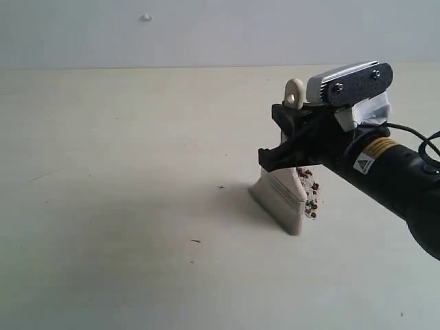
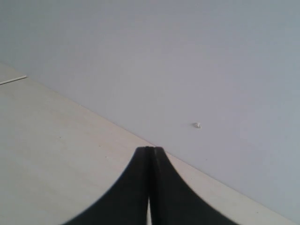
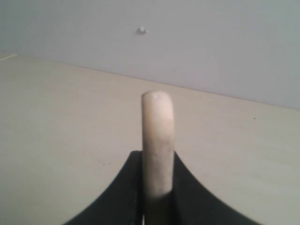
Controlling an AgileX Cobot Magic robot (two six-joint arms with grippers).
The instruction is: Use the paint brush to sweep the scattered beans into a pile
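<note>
My right gripper [image 1: 292,141] is shut on the paint brush [image 1: 280,199], holding its cream handle with the holed end [image 1: 294,91] sticking up past the fingers. In the right wrist view the handle [image 3: 158,140] stands clamped between the two black jaws. The whitish bristles [image 1: 292,218] rest on the table, tilted. A small cluster of reddish-brown beans [image 1: 311,196] with pale crumbs lies right behind the brush, touching it. My left gripper [image 2: 150,151] is shut with nothing in it, seen only in the left wrist view, out over bare table.
The pale wooden table [image 1: 124,172] runs back to a grey wall [image 1: 206,27] with a small white mark [image 1: 146,18]. A few dark specks [image 1: 195,240] dot the surface left of the brush.
</note>
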